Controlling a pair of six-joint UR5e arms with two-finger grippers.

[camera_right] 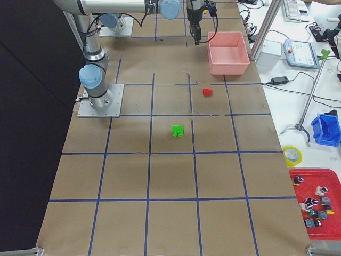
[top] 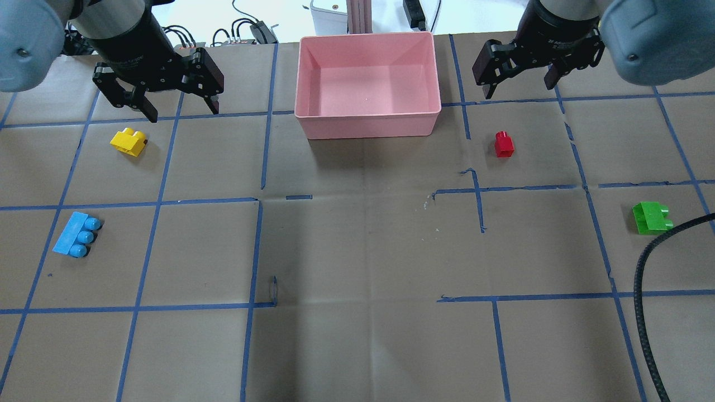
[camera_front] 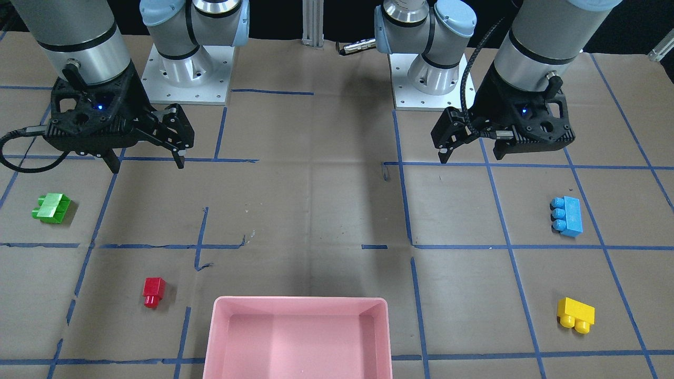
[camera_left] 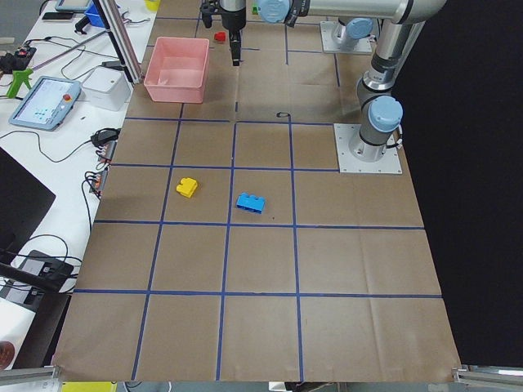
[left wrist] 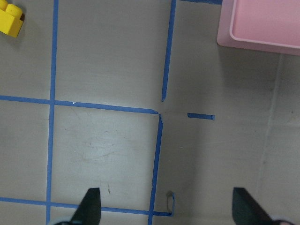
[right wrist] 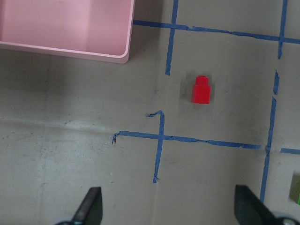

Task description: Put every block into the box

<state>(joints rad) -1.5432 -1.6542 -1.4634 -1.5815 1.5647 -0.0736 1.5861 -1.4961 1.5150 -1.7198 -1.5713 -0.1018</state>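
A table covered in brown paper [top: 357, 251] with a grid of blue tape fills the overhead view. At its top centre sits the pink box [top: 368, 125], open side up, and all four blocks lie on the paper outside it. The left gripper [top: 181, 109] hangs above the table in the upper left of that view, its fingers spread wide and holding nothing. The right gripper [top: 518, 86] mirrors it in the upper right, fingers likewise apart. Each wrist view shows two dark fingertips well separated along its bottom edge. The blue three-stud block [top: 75, 235] lies on its side near the left edge at mid-height, studs pointing toward the centre. The green two-stud block [top: 651, 217] lies near the right edge at about the same height, beside a black cable [top: 642, 312]. The yellow two-stud block [top: 129, 141] rests in the upper left, just below the left gripper in the frame, well apart from the box. The red one-stud block [top: 504, 144] — the smallest — sits right of the box's lower corner, near it but not touching.
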